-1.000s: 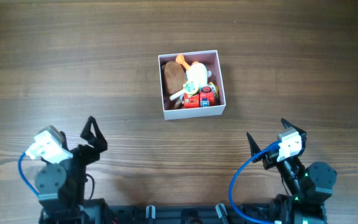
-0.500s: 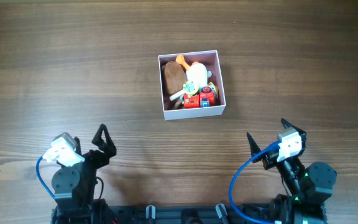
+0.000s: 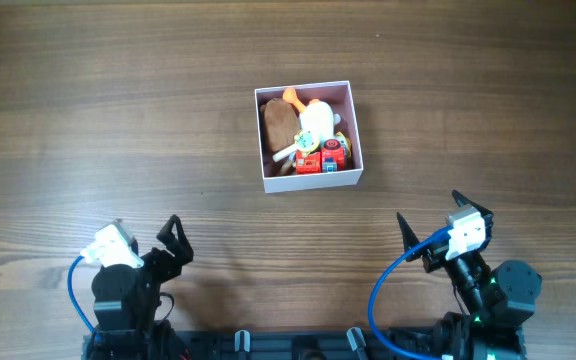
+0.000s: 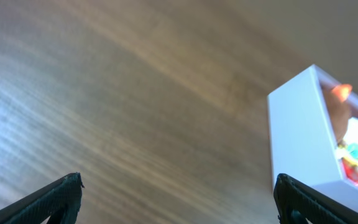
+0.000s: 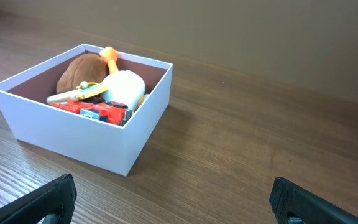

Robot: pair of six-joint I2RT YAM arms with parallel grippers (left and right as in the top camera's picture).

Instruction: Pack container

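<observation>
Holding toys (image 3: 306,135): container (image 3: 313,181); toy print too small 2 read.

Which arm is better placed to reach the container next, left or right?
Right, probably. The right gripper has the whole container in view ahead of its open fingers; the left gripper sees only one side of it, at the frame's edge.

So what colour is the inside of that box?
Dull pink inside the container, clearest in the overhead view.

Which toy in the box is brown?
The rounded brown toy, at the left of the container seen from overhead; the others are white, orange and red.
</observation>
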